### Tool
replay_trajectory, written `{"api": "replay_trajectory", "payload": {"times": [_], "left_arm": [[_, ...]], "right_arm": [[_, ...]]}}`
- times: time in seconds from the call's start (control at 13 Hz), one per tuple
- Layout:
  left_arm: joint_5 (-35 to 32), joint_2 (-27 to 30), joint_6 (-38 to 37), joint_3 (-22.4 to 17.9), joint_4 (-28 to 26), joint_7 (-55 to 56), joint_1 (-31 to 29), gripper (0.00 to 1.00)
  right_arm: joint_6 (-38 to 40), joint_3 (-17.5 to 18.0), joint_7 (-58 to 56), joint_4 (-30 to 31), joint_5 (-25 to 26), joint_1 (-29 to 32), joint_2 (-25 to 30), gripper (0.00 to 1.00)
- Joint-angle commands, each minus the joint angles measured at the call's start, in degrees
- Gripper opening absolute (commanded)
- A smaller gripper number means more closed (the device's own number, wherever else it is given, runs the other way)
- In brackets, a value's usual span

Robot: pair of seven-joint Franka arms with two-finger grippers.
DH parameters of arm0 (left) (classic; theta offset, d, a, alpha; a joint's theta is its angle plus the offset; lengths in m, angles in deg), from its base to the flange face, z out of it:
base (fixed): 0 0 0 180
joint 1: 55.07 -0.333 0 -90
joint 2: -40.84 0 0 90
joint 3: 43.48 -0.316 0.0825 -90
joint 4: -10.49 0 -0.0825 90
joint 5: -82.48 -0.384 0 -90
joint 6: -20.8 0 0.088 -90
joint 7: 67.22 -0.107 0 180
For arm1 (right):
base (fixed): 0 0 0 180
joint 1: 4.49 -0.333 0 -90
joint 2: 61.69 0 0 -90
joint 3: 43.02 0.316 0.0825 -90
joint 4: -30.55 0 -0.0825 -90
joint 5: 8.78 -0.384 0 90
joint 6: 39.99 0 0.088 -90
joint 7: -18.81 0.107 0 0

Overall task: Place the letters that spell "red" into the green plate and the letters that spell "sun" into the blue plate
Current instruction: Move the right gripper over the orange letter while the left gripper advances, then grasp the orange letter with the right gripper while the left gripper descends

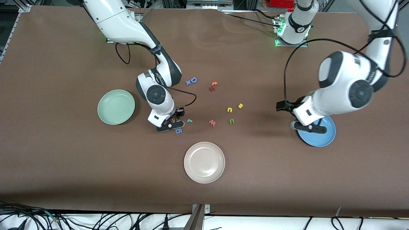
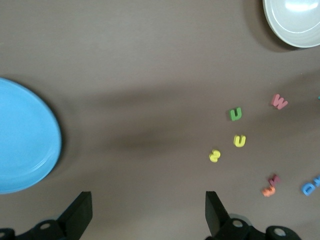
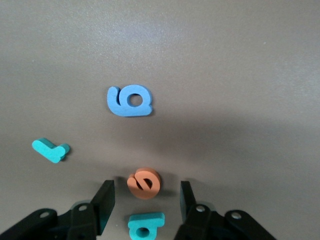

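- Orange "e" [image 3: 144, 183] lies flat on the brown table [image 1: 64, 159], between the fingers of the right gripper [image 3: 145, 200]; the jaws stand partly apart, gaps showing on both sides of it, nothing gripped
- teal "d" [image 3: 145, 226] sits just beside it; teal "r" [image 3: 51, 150] and blue "g" [image 3: 129, 100] lie near
- green plate [image 1: 116, 106] empty, toward the right arm's end
- left gripper [image 2: 147, 215] hangs wide open and empty beside the blue plate [image 2: 25, 142]
- yellow "s" [image 2: 214, 156], yellow "u" [image 2: 240, 141] and green "n" [image 2: 235, 114] cluster mid-table
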Motion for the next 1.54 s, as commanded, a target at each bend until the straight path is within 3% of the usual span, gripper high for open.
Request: {"api": "replay_trajectory", "payload": {"times": [0.0,0.31,0.62,0.69,0.92,1.23,1.46], "left_arm": [[-0.1,7.8,10.2,-0.4,-13.5,0.4,3.1,1.00],[-0.4,11.9,22.5,-0.4,-24.0,1.3,8.3,1.00],[-9.1,9.9,24.8,-0.4,-24.5,1.4,13.7,0.97],[-9.5,9.1,25.3,-0.4,-24.6,1.6,15.3,0.92],[-9.6,6.2,27.4,-0.4,-24.5,1.1,15.9,0.92],[-9.6,1.7,31.8,-0.4,-24.7,1.4,18.8,0.90],[-9.6,-0.2,34.7,-0.5,-25.3,1.5,19.4,0.87]], "right_arm": [[-1.8,-0.1,-0.4,0.4,-0.2,-0.4,-0.4,0.58],[-1.8,-0.1,-0.4,0.5,-0.2,-0.5,-1.3,0.46],[-1.2,0.0,-0.6,0.3,-0.2,-0.5,-0.8,0.18],[-0.8,0.0,-0.8,0.4,-0.3,-0.5,0.6,0.16],[4.8,-1.2,-2.3,0.1,0.1,-0.1,5.9,0.16],[14.2,-9.6,-16.5,1.8,-0.2,0.1,12.0,0.17],[15.1,-16.9,-21.3,9.6,-0.3,0.4,16.2,0.17]]}}
